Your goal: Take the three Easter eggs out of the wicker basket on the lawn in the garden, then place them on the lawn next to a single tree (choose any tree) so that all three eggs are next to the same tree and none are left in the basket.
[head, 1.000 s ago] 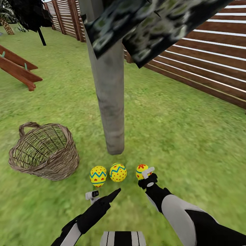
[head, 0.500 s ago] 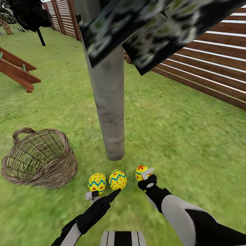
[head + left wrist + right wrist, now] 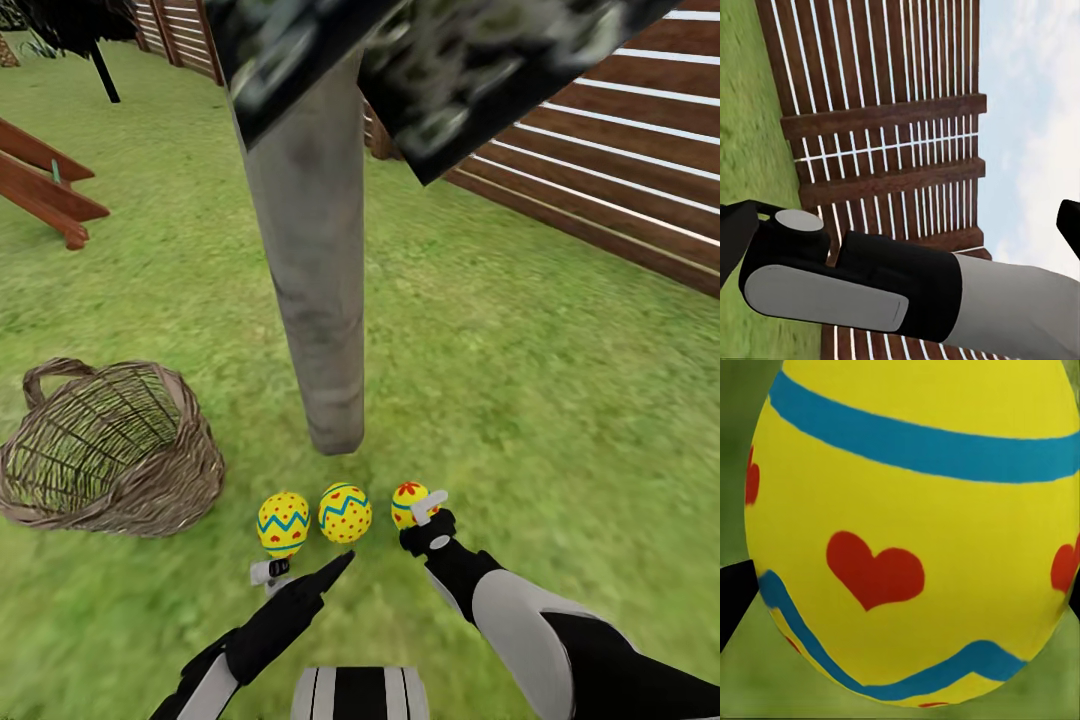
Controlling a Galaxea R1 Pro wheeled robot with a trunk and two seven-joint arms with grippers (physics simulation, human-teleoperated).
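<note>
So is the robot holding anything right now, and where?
The right gripper is at the rightmost Easter egg, fingers at its sides; a firm grip cannot be told. The left gripper holds nothing.

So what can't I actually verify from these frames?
- Third Easter egg, head view: the right gripper covers its near side, so whether it rests on the lawn cannot be told.
- Right jaws, right wrist view: the egg sits so close that whether they clamp it is unclear.
- Wicker basket, head view: left rim cut off by the picture's edge.
- Tree: crown cut off, leaves blurred.
</note>
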